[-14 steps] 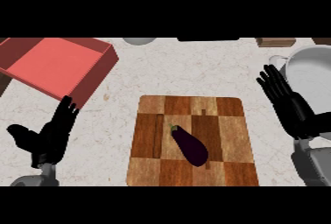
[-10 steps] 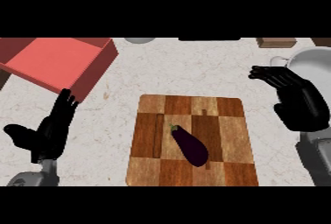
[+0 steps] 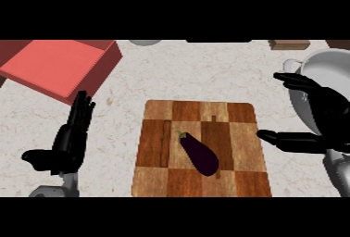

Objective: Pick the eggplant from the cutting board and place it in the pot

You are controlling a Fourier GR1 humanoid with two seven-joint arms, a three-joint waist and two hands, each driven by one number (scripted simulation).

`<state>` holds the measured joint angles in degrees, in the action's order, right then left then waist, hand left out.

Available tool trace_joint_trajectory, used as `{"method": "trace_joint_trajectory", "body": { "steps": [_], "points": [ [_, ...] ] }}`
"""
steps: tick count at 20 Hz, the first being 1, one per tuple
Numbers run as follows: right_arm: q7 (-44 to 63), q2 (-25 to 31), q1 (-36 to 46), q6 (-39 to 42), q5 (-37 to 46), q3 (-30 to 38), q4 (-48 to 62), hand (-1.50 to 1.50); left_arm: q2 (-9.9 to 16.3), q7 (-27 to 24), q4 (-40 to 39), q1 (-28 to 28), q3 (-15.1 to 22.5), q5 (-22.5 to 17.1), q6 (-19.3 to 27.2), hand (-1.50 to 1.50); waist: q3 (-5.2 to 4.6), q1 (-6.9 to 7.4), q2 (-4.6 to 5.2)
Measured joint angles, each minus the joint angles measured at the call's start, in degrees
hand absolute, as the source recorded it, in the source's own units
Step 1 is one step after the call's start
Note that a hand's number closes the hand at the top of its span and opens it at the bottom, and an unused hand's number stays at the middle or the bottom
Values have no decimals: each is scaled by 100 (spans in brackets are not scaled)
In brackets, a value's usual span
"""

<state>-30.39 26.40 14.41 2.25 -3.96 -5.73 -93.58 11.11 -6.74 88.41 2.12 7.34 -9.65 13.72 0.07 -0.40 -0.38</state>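
The speckled counter (image 3: 205,74) carries a wooden cutting board (image 3: 232,176) at the middle, a red box (image 3: 58,65) at the upper left and a pale pot (image 3: 328,65) at the right edge. The right hand (image 3: 325,120) hangs between board and pot, fingers spread, holding nothing — the left hand (image 3: 68,143) rests open left of the board. The eggplant (image 3: 199,155) lies on the board, untouched.

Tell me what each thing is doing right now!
eggplant: lying slantwise on the cutting board, no hand touching it.
cutting board: flat on the counter, holding the eggplant.
pot: at the right edge, partly hidden by the right hand; inside partly visible.
red box: open, at the upper left.
left hand: open, resting left of the board.
right hand: open, beside the board's right edge.
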Motion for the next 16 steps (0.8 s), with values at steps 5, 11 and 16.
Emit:
{"method": "trace_joint_trajectory", "body": {
  "steps": [5, 11, 16],
  "points": [
    [-640, -166, -838, -35, 474, -353, -859, -150, -95, -14, 82, -42, 51, 146, 54, 0, -5, -7, 15],
    [308, 470, -1288, 27, 1553, -678, -1741, -150, -198, 27, 267, -162, 168, 287, 161, 0, -16, -15, 5],
    [1667, 1082, -1130, 532, 2604, -1220, -2204, -150, -197, 50, 326, -157, 192, 329, 163, 0, -30, 30, 6]
  ]
}}
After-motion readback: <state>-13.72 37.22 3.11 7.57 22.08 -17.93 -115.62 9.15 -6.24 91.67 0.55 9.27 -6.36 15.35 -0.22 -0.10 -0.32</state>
